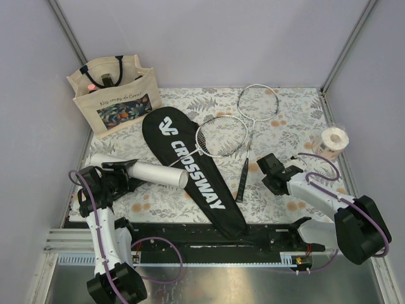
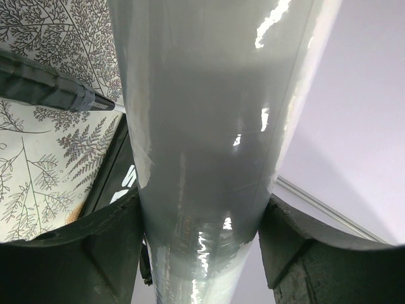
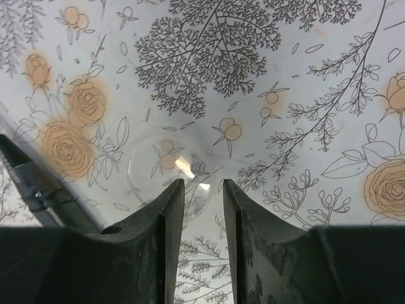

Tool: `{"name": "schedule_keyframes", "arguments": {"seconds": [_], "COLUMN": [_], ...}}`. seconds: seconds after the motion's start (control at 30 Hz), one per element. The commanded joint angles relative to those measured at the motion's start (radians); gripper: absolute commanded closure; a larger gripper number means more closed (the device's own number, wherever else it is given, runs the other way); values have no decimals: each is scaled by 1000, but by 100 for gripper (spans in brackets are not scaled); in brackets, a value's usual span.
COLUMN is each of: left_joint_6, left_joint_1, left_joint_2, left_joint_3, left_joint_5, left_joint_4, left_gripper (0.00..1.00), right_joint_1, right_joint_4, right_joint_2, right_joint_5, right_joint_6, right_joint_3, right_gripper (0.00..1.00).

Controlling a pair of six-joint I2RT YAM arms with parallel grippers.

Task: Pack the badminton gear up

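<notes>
The white tube [image 1: 149,171] is held up above the left of the table, and my left gripper [image 1: 121,171] is shut across it. In the left wrist view the tube [image 2: 209,114] fills the space between both fingers [image 2: 88,253]. The black CROSSWAY cover [image 1: 190,166] lies diagonally in the middle. Two white-framed rackets lie beside it, their heads side by side [image 1: 221,136] [image 1: 258,102], with a dark handle [image 1: 243,177] pointing toward me. My right gripper [image 1: 273,170] hangs low over the cloth right of that handle. Its jaws [image 3: 202,187] stand narrowly apart and empty, over a clear round lid [image 3: 161,171].
A beige floral tote bag [image 1: 114,95] stands at the back left. A pale paper roll [image 1: 332,140] sits at the right edge. Grey walls close in the table on three sides. A black rail [image 1: 209,237] runs along the near edge.
</notes>
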Motion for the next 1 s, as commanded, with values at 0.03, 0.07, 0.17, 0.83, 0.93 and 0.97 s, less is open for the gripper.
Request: {"name": "schedule_keyframes", "arguments": {"seconds": [0.03, 0.07, 0.17, 0.83, 0.93, 0.97], "left_joint_6": [-7, -9, -9, -18, -16, -13], "left_joint_1": [-4, -2, -2, -2, -2, -2], "left_joint_2": [-12, -10, -4, -8, -12, -12], "left_joint_3": [7, 6, 7, 23, 24, 27], "left_joint_5": [32, 31, 31, 32, 32, 28], "left_joint_4": [33, 33, 35, 20, 18, 18], "left_gripper": [49, 49, 49, 50, 50, 49], "right_joint_1": [-34, -37, -40, -54, -54, -54], "right_joint_4": [-4, -4, -19, -8, 24, 36], "right_joint_2": [54, 66, 97, 125, 100, 88], "right_joint_5": [15, 10, 15, -28, -43, -47], "right_joint_6": [56, 61, 55, -5, -31, -46], "right_joint_3": [9, 6, 26, 49, 37, 31], "right_gripper": [61, 61, 61, 85, 91, 94]}}
